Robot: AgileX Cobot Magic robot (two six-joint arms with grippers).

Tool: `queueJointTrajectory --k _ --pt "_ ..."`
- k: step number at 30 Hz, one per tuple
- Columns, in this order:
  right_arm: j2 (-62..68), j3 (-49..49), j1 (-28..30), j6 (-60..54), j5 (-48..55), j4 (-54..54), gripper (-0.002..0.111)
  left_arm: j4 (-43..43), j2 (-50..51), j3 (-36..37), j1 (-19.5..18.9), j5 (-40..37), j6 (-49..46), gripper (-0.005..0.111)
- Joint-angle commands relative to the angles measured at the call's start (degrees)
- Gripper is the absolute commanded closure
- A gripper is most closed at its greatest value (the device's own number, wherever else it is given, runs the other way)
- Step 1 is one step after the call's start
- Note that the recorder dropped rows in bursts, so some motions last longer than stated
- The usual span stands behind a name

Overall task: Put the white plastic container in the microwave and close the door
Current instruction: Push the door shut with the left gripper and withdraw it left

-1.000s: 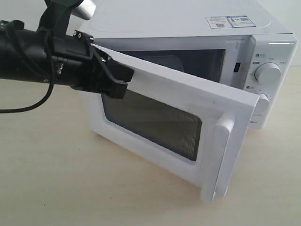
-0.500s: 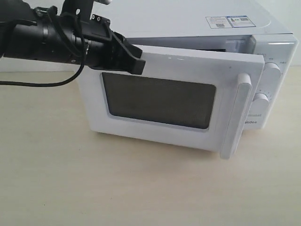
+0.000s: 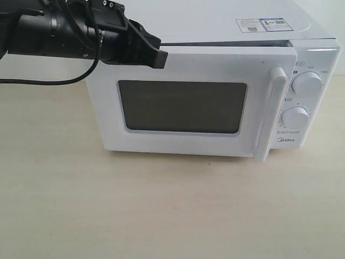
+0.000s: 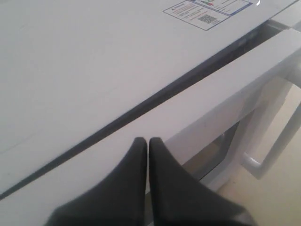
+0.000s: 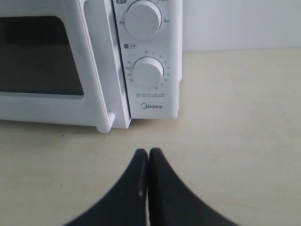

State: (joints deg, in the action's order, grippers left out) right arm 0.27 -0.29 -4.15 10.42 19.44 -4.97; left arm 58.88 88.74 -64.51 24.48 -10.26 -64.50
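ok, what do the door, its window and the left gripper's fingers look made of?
Door: matte white, softly rounded edges and moulded bar handle, likely plastic.
Window: dark, dull panel; glass or plastic, cannot tell.
Left gripper fingers: matte black, smooth tapered shape, plastic or rubber by look.

We read the microwave [image 3: 205,21] shell as smooth white with a soft sheen; metal or plastic, we cannot tell. Its door [image 3: 188,62] and handle [image 3: 273,108] look like smooth, slightly glossy white plastic, the window [image 3: 183,107] dark and matt. The 2 dials [image 3: 307,83] are smooth white plastic. The stickers [image 3: 264,24] look like printed paper. The counter [image 3: 161,210] is pale, matt, faintly grained. The left end effector [image 4: 145,141] and right end effector [image 5: 148,151] look like matt black plastic.
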Motion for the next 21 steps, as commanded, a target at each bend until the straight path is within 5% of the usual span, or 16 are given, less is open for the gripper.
queueJointTrajectory --k 1,12,21 --pt "-0.3 0.3 0.2 -0.4 -0.6 -0.1 0.108 0.4 -0.8 -0.4 0.2 -2.4 -0.2 0.103" --pt "-0.3 0.3 0.2 -0.4 -0.6 -0.1 0.108 0.5 -13.7 0.4 0.2 -10.4 0.6 0.103" --pt "-0.3 0.3 0.2 -2.0 -5.6 -0.4 0.108 -1.5 -27.9 9.2 0.1 -10.8 0.7 0.103"
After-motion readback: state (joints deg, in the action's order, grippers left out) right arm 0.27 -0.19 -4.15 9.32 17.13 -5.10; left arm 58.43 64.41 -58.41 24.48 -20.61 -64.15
